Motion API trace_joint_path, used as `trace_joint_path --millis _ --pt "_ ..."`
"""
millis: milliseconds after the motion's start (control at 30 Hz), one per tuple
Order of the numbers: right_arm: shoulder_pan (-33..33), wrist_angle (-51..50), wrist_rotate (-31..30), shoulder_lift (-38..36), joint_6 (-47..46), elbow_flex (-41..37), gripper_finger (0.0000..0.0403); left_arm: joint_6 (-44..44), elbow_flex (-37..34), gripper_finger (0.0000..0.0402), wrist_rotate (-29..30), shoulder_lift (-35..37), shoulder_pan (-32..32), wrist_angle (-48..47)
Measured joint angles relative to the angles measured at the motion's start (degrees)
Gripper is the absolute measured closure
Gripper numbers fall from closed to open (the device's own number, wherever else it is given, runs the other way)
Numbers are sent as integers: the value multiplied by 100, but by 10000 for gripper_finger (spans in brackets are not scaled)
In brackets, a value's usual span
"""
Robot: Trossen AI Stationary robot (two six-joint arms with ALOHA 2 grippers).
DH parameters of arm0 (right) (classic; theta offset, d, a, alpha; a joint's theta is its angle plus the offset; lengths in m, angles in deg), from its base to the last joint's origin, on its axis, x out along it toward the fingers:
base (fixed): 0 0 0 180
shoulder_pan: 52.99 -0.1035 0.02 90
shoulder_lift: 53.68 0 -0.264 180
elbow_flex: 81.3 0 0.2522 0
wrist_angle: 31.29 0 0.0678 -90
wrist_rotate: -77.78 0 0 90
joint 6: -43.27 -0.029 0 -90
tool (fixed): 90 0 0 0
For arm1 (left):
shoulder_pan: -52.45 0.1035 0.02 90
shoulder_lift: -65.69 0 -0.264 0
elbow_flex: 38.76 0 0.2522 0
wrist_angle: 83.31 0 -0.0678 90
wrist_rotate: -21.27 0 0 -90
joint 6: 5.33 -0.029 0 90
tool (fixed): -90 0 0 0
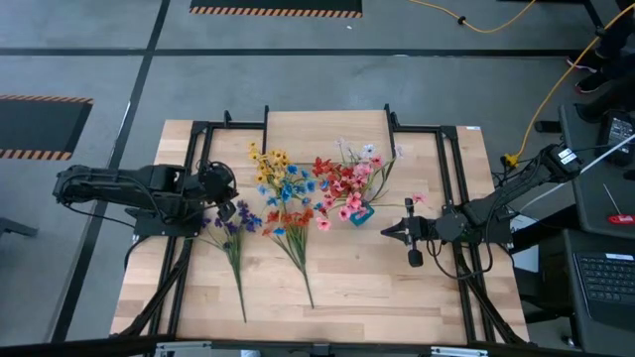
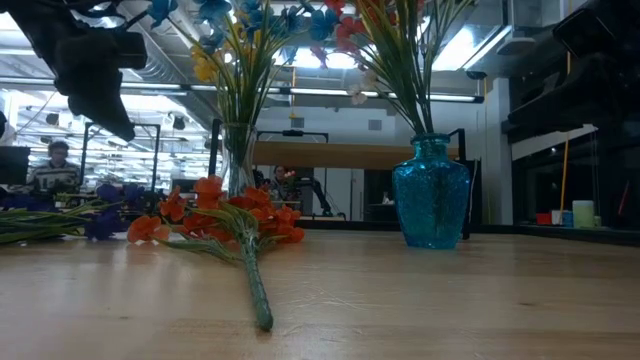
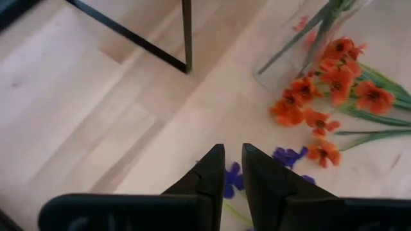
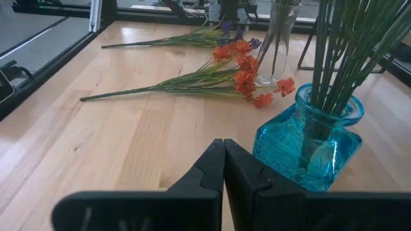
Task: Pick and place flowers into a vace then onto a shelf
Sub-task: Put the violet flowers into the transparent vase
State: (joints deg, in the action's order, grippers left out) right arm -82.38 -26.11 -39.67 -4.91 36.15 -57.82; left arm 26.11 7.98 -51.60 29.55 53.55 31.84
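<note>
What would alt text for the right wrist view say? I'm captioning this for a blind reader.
The right gripper, fingers shut, sits low over a wooden table just short of a blue glass vase holding green stems. Beyond it an orange flower spray lies on the wood beside a clear glass vase, with a purple spray farther back.

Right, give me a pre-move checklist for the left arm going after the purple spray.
1. Left gripper over the purple spray: ok, blossoms show just past its fingertips.
2. Left jaws around a stem: cannot tell; they stand nearly together with a narrow gap, and a stem shows through it.
3. Orange spray clear of the grasp: ok, it lies apart on the table.
4. Clear vase upright: ok, stems standing in it.
5. Blue vase upright: ok, stems inside.
6. Right gripper out of the way: ok, shut and empty, beside the blue vase.
</note>
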Motion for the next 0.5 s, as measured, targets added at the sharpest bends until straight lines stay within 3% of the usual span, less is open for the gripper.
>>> trace_joint_path --millis 200,333,500 --pt "0 2 0 -1 -9 0 389 529 0 366 431 -47 17 0" --pt "0 4 1 -2 0 0 389 890 0 394 236 -212 1 -32" --pt "1 13 -1 0 -6 0 389 1314 0 399 -97 -689 -4 -287"
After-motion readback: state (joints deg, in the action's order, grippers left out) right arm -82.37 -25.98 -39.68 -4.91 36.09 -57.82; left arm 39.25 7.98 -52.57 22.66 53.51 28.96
